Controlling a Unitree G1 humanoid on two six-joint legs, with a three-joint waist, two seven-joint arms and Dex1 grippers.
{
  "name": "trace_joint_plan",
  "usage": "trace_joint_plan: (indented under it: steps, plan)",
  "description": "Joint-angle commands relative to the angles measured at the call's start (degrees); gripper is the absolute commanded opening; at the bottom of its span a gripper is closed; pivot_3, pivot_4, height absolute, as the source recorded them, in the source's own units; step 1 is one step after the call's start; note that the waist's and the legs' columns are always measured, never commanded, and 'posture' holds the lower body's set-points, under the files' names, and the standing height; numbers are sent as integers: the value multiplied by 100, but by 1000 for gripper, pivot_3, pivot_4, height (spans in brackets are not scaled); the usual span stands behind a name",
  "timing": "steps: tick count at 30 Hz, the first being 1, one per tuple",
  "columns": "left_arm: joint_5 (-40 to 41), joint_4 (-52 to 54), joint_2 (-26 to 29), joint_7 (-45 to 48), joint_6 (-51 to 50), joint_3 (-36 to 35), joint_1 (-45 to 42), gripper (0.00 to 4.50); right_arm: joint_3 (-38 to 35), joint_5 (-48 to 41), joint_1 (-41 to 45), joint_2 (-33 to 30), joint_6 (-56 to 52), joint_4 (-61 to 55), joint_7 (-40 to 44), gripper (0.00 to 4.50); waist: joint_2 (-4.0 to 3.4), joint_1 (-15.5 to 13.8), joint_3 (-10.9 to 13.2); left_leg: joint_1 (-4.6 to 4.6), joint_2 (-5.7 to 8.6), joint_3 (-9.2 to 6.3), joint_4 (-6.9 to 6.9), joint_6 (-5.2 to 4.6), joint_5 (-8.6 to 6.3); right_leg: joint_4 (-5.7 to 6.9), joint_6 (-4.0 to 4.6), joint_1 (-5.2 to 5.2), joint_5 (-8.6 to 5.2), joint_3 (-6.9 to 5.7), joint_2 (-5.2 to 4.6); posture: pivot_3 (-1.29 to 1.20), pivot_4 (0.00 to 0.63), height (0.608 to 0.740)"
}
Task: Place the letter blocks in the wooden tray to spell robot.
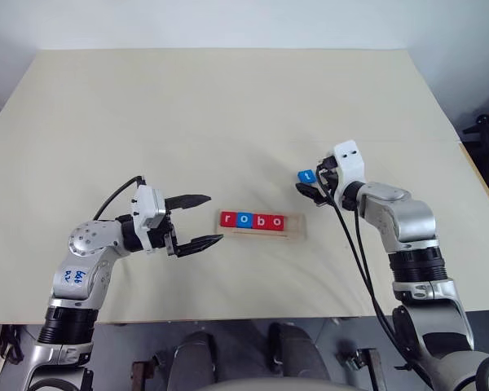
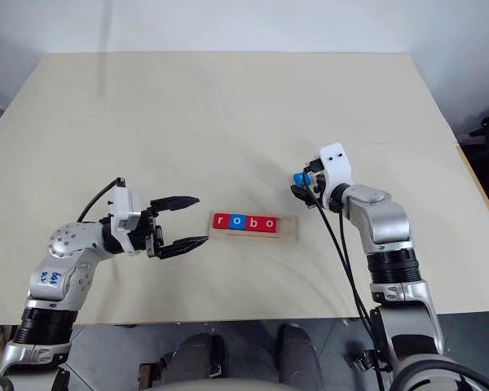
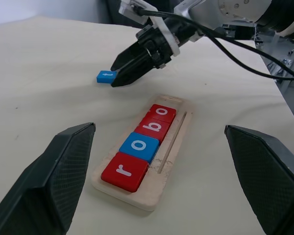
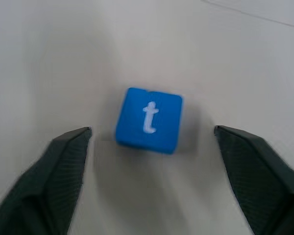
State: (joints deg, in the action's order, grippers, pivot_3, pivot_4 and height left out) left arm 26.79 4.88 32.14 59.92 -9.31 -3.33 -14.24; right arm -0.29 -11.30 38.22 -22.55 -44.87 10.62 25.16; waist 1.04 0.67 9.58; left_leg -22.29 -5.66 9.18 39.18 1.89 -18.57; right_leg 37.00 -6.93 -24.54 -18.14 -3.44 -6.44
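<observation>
The wooden tray (image 1: 297, 226) lies at the table's middle front. It holds a red r (image 1: 228, 219), a blue o (image 1: 244, 220), a red b (image 1: 261, 221) and a red o (image 1: 277, 221) in a row, with its right end bare. The blue t block (image 4: 148, 120) lies flat on the table to the tray's back right. My right gripper (image 1: 312, 186) is low over the t block, open, with a finger on each side and neither touching it. My left gripper (image 1: 199, 220) hovers open just left of the tray, holding nothing.
The cream table (image 1: 228, 106) stretches wide behind the tray. Black cables (image 1: 354, 244) run along my right forearm. The table's front edge runs just below both arms.
</observation>
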Motion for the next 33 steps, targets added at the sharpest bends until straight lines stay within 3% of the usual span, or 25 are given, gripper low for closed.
trace_joint_plan:
  steps: [1,5,8,15,21,26,29,33]
  plan:
    - [81,284,16,-63,25,-101,57,4500,-78,5,17,99,112,-77,-112,2805,0,17,0,0,0,0,0,0,0,0,0,0,0,0,0,0,150,740]
    - [72,311,-5,-92,23,-69,74,4500,-86,-35,-84,215,40,-299,-157,1471,0,87,0,-1,0,0,-4,0,0,6,0,1,0,0,0,0,150,740]
    - [66,274,-34,-86,25,-29,29,4500,-215,-72,-234,201,-123,-648,-247,1463,0,94,0,-1,0,0,-6,0,0,7,0,0,0,0,0,0,150,740]
    - [49,-101,-113,135,76,93,-262,4500,-828,-431,-1412,-135,-1200,-2838,-406,1463,0,57,0,-7,3,-3,-7,0,0,-2,-3,1,2,-2,-2,0,150,740]
    - [49,-409,-202,298,90,164,-466,4500,-1664,-763,-2932,484,-1957,-4628,-943,1463,0,68,-1,-6,3,-8,-8,0,-1,-12,-2,0,1,-4,1,0,150,740]
    - [34,-552,-212,404,95,190,-551,4500,-1731,-917,-3509,750,-2226,-5205,-1128,1463,2,95,-1,-1,4,-8,-8,1,-2,-15,1,1,0,-1,2,0,150,740]
    - [14,-641,-223,452,102,203,-640,4500,-1642,-974,-3614,662,-2165,-5271,-1058,2395,1,81,-1,-1,3,-16,-9,0,-2,-11,4,1,-2,-3,4,0,150,740]
    - [-2,-682,-215,477,122,200,-707,4500,-1714,-1274,-3515,20,-1989,-5058,-400,3758,2,76,-1,-2,8,-16,-8,-3,-3,-19,2,5,-1,-2,1,0,150,740]
